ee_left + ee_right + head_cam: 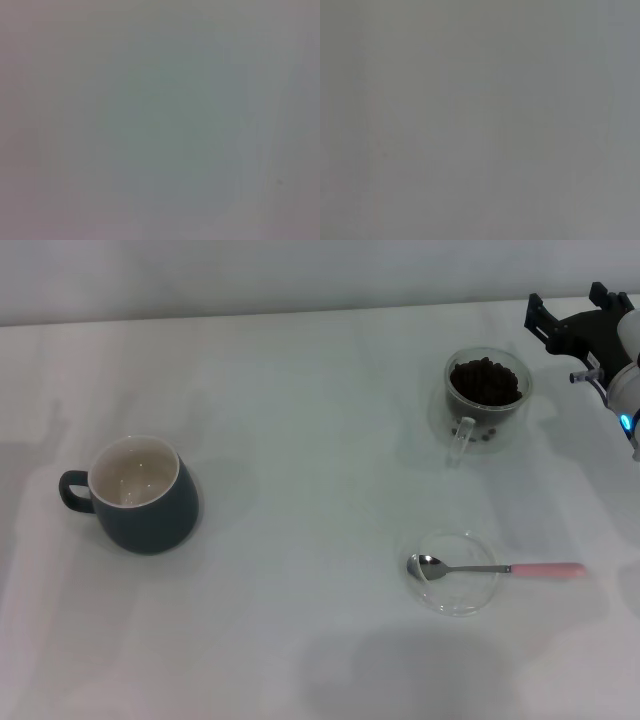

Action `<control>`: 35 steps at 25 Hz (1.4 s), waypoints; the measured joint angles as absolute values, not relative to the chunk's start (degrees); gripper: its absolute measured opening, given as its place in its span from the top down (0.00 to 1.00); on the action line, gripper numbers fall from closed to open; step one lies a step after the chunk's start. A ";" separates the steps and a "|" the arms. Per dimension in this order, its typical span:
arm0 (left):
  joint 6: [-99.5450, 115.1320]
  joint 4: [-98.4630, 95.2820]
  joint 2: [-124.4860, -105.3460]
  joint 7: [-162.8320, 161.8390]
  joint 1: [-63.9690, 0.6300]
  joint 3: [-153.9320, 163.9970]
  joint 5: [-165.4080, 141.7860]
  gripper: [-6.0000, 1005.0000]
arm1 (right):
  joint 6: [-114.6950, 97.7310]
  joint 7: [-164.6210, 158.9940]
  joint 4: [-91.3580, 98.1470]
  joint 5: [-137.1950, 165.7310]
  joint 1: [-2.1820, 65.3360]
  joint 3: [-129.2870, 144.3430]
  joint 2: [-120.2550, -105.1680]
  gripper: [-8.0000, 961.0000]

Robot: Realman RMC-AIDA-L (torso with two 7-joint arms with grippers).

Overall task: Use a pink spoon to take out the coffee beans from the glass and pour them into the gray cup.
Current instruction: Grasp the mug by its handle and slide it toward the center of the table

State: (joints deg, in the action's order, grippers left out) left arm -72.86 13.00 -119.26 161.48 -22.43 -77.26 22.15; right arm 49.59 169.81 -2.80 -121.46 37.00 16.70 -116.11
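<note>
The pink spoon (497,568) lies with its metal bowl in a flat clear dish (457,573) and its pink handle pointing right over the table. The glass (487,398) stands at the back right, holding a heap of coffee beans (485,380), its clear handle facing the front. The gray cup (140,495) stands at the left, its cream inside bare and its handle to the left. My right gripper (566,306) hovers at the far right edge, just right of the glass, fingers apart with nothing between them. The left gripper is out of view.
The white table (300,440) stretches bare between the cup and the glass. A pale wall runs along the back edge. Both wrist views show only a blank grey surface.
</note>
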 joint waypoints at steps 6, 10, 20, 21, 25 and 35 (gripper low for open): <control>-72.85 13.00 -119.27 161.45 -21.99 -77.26 22.15 0.13 | 49.57 169.81 -2.59 -121.46 37.24 16.71 -116.09 0.09; -72.63 13.01 -119.30 161.45 -21.92 -77.25 22.15 0.13 | 49.57 169.80 -2.47 -121.46 37.29 16.69 -116.09 0.09; -73.30 13.22 -119.36 161.43 -20.39 -77.24 22.14 0.13 | 50.53 169.81 -2.37 -121.79 36.81 16.40 -116.10 0.09; -73.90 13.24 -119.36 161.41 -19.80 -77.17 22.14 0.13 | 50.86 169.81 -2.38 -121.81 36.81 16.40 -116.10 0.09; -78.04 13.10 -119.36 161.38 -16.64 -76.74 21.88 0.13 | 51.52 169.80 -2.29 -121.81 36.81 16.37 -116.06 0.09; -87.18 13.04 -119.45 159.51 -8.08 -74.78 21.35 0.13 | 51.68 169.80 -2.17 -121.75 36.84 16.25 -115.83 0.09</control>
